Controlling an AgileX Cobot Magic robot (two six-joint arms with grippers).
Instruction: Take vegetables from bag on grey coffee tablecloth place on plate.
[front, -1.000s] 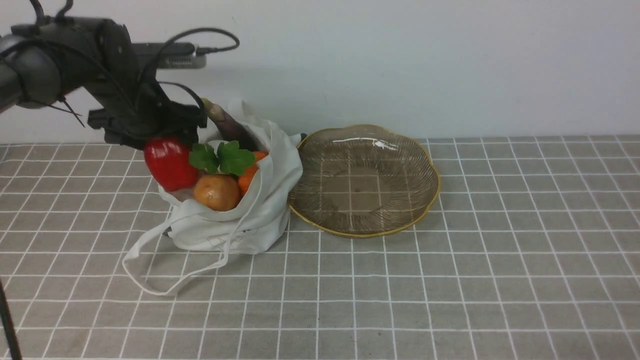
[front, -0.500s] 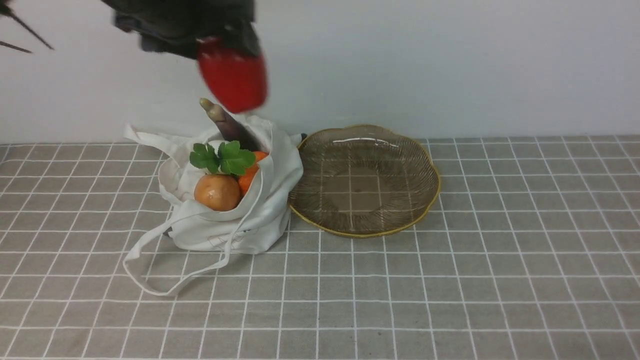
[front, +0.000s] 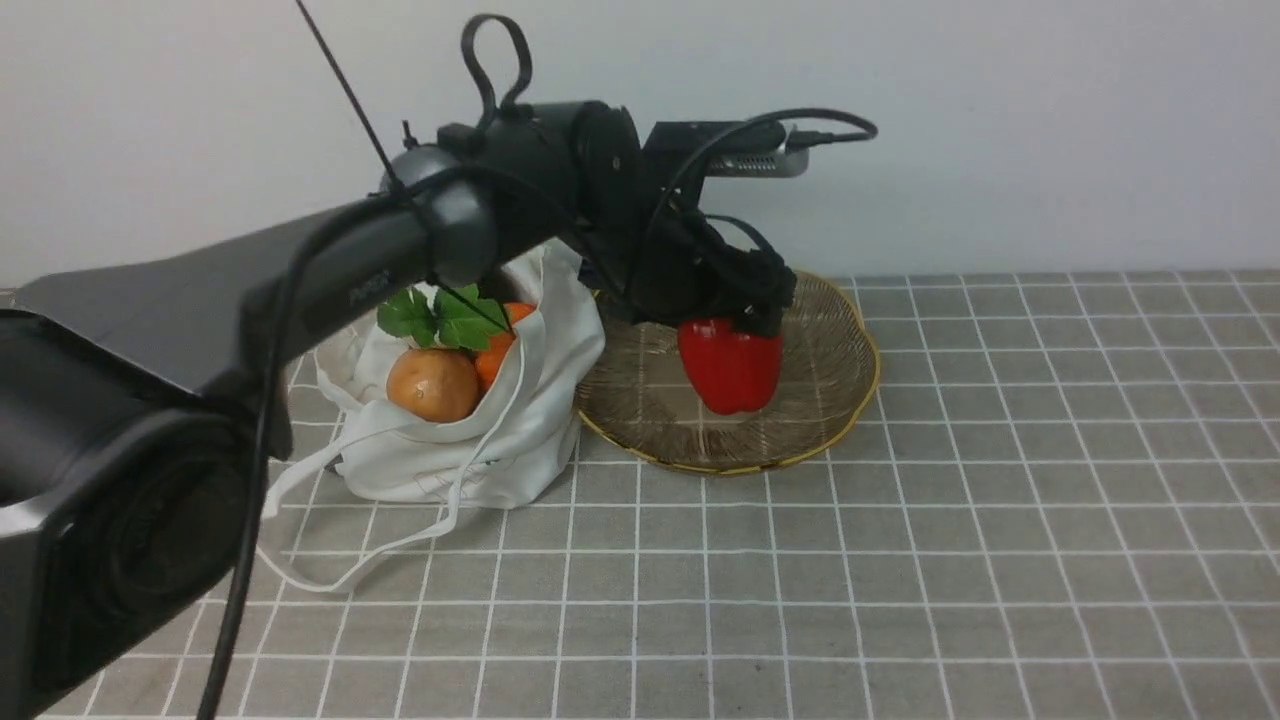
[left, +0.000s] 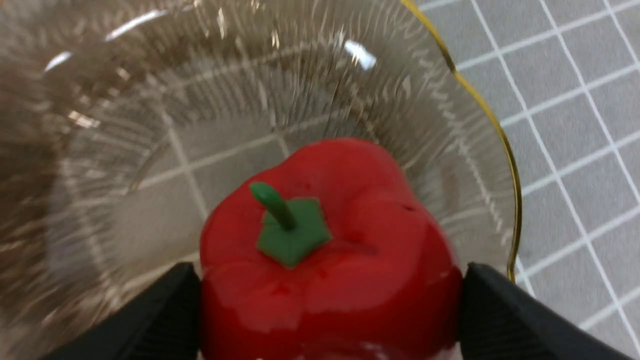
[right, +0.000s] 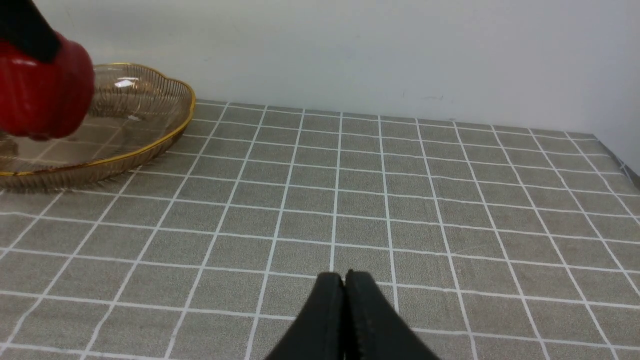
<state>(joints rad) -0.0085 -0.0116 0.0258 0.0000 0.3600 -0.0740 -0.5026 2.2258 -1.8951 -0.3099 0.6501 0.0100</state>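
Pepper (front: 730, 365), red bell, upright at frame centre over ribbed glass plate (front: 845, 395), long axis vertical, stem up, pinched by left gripper (front: 735, 312).

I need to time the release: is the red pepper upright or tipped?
Upright. The red pepper has its stem up, toward the left end effector gripping its sides over the plate.

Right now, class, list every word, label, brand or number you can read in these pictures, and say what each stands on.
On the left arm: one short pale marking, too blurred to read.
On the bag: faint dark marks low on its front, too small to read.
On the pepper, plate and tablecloth: no writing visible.
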